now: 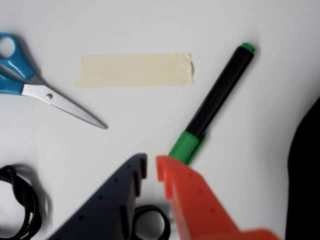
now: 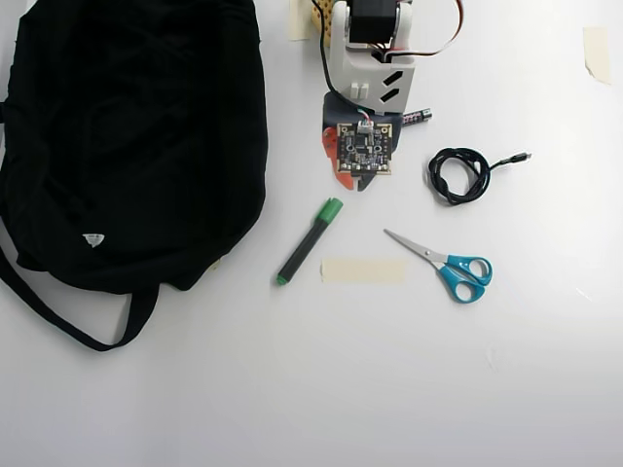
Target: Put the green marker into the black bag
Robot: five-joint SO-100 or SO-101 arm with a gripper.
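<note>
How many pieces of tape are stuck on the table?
3: a beige masking-tape strip between marker and scissors, one at the right top edge, one at the top edge partly hidden by the arm.

Probably hobby desk: white tabletop [image 2: 545, 389], scissors [image 2: 450, 267], masking tape [image 2: 362, 270], cable [image 2: 459, 175].

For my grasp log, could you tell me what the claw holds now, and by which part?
Nothing: the claw is empty, hovering beside the green marker near its cap, not gripping it.

I log a white counter [image 2: 311, 389] carrying: black bag [image 2: 136, 136] at ten o'clock, green marker [image 2: 309, 242] centre, tape strip [image 2: 363, 269], scissors [image 2: 448, 267], coiled cable [image 2: 459, 175] at three.
</note>
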